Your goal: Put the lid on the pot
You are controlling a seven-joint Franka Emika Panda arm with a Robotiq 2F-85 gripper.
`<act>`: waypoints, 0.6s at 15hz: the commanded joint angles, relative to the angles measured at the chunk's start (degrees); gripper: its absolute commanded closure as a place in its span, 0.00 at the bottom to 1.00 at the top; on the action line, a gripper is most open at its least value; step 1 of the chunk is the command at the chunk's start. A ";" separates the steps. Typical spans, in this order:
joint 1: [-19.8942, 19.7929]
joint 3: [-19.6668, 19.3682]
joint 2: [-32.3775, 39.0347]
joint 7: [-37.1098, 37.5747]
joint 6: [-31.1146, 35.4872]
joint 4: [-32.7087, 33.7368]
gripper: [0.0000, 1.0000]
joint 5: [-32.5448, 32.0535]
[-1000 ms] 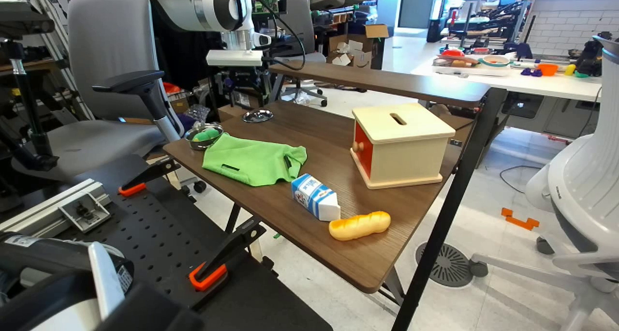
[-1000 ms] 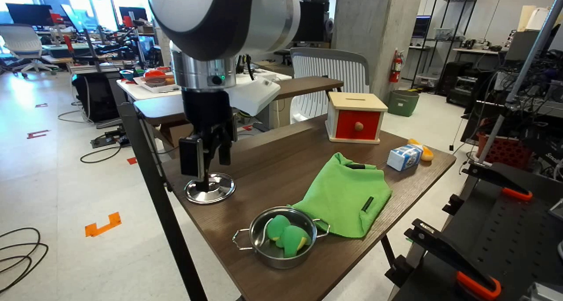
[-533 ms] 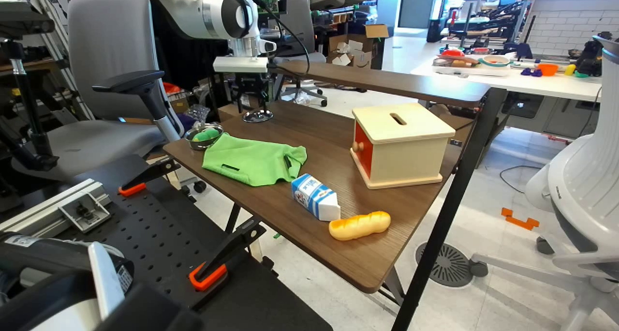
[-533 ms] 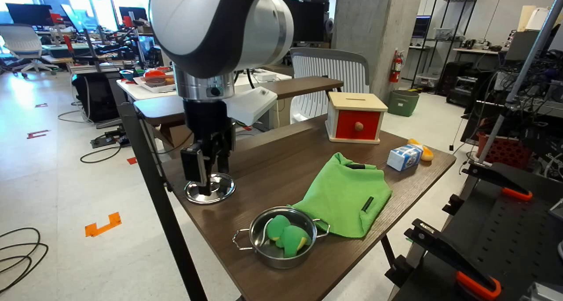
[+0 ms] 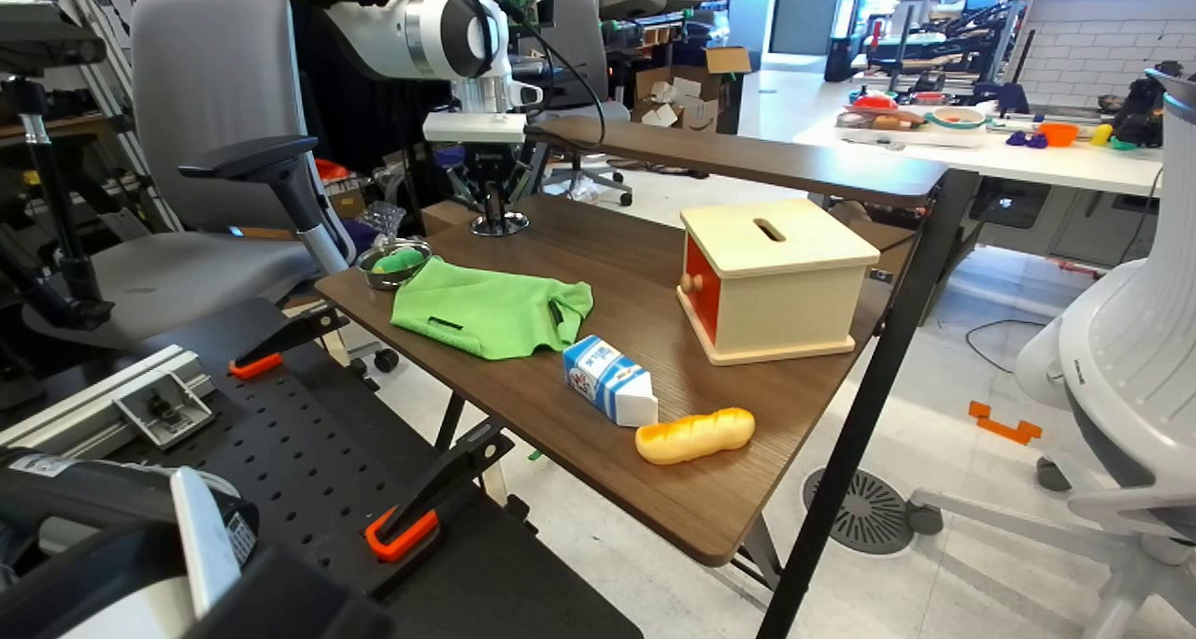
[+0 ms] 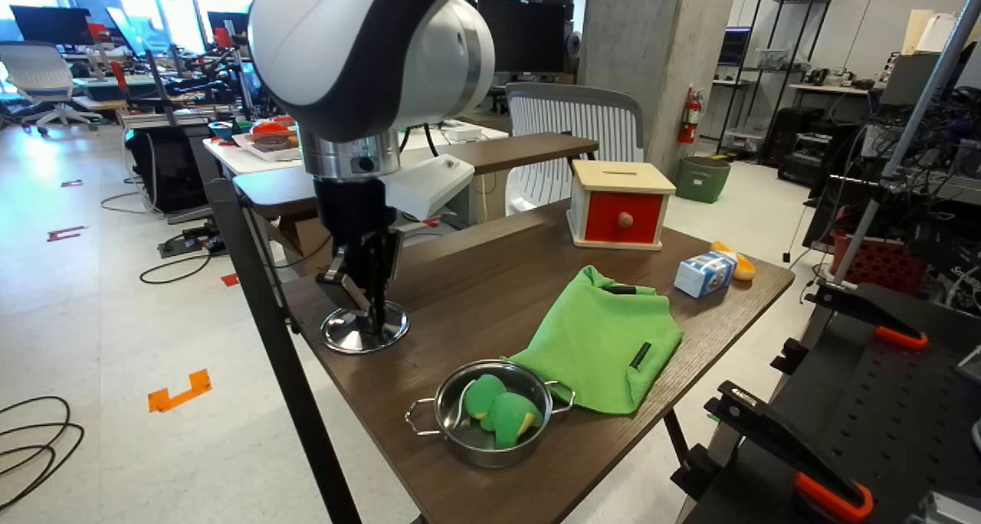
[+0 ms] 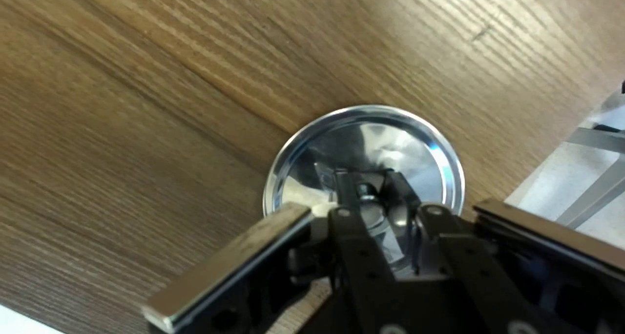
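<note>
The lid (image 6: pixel 342 334) is a shiny round metal disc resting flat on the brown table near its far corner. My gripper (image 6: pixel 374 319) points straight down at the lid's centre. In the wrist view the gripper (image 7: pixel 367 177) has its black fingers (image 7: pixel 347 190) drawn together on the lid's small knob; the shiny lid (image 7: pixel 390 141) spreads out beneath them. The pot (image 6: pixel 490 456), a small steel one with two wire handles, stands uncovered closer to the camera in an exterior view. Inside it lies a green toy (image 6: pixel 486 398). The pot is out of the wrist view.
A crumpled green cloth (image 6: pixel 598 340) lies beside the pot. Farther along the table are a milk carton (image 5: pixel 607 377), a yellow bread toy (image 5: pixel 696 435) and a wooden box (image 5: pixel 794 303) with a red drawer. A raised shelf (image 5: pixel 729 158) runs along one table edge.
My gripper has come down over the lid, and its fingers have gone from wide apart to closed on the knob. The lid and pot stand where they were, as far as can be seen.
</note>
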 commanded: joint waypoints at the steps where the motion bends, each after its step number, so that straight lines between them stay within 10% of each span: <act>1: 0.50 -0.20 2.72 0.95 -3.22 5.04 0.96 -0.87; 9: -0.85 0.84 -4.82 -2.49 -3.70 -2.99 0.95 -0.19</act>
